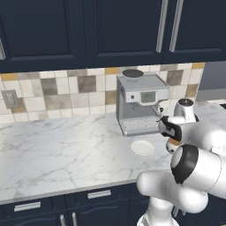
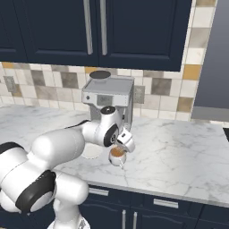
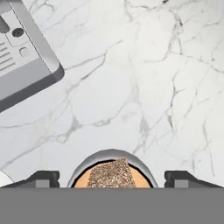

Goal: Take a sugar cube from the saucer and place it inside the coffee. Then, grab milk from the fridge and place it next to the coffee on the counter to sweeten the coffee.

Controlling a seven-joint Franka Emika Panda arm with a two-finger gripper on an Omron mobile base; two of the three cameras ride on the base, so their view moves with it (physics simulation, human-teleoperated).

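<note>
Glossy white rounded arm links, dark joint bands, small dark pincer (image 3: 112, 179) tips

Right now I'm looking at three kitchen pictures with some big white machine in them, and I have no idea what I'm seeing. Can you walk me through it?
The white machine is a robot arm on a driving base, in a computer-drawn kitchen. Two pictures come from cameras on the base, behind the arm to its left and right. The third looks out from the hand itself, straight down.

The surface is a marble counter over navy cabinets. On it stand a steel espresso machine, a small white saucer and a white mug of coffee.

The gripper sits just above the mug, its jaws spread wide to either side. In the hand picture, a speckled brown sugar cube lies in the coffee between them, so nothing is held.

The saucer looks bare now. Fetching the milk is not yet done.
</note>
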